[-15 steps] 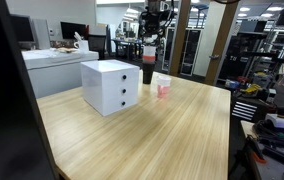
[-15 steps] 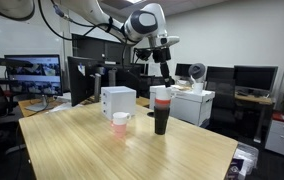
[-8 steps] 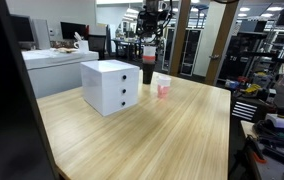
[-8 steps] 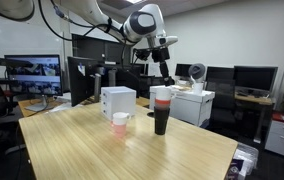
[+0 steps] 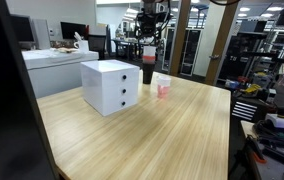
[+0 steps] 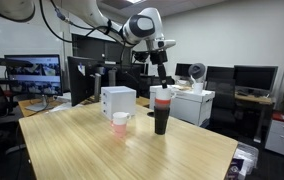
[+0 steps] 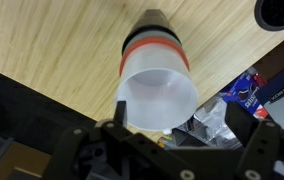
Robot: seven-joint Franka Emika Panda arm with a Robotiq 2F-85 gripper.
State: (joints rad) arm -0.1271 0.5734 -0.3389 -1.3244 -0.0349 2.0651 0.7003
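Left to right on the bench [image 6: 132,150]: white drawer box [image 6: 118,100], little pink cup [image 6: 120,123], then the tall dark tumbler [image 6: 161,112], upright on its base. The hand [image 6: 164,82] hangs right above it, fingers spread, gripping nothing.

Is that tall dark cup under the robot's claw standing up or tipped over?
Upright. The tall dark cup stands on its base on the table; the wrist view looks down onto its pale top.
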